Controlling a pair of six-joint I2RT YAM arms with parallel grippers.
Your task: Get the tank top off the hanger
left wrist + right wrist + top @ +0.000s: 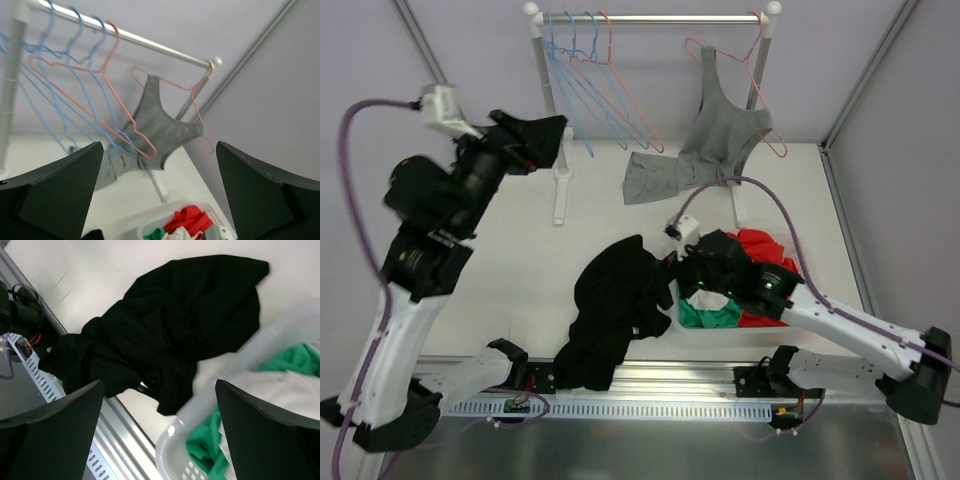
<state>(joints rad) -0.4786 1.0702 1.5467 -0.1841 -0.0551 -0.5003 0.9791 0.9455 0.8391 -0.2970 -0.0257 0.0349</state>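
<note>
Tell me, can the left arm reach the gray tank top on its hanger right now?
Probably yes: the left gripper is open and faces the tank top. The empty hangers on the rail hang partly across its line and might snag.

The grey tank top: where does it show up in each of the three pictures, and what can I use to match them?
Top external: the grey tank top hangs at upper right, below the rail, its lower part trailing onto the table.
Left wrist: middle of the picture.
Right wrist: not in it.
Shared landmark: the white basket holding green cloth, seen in all three.
</note>
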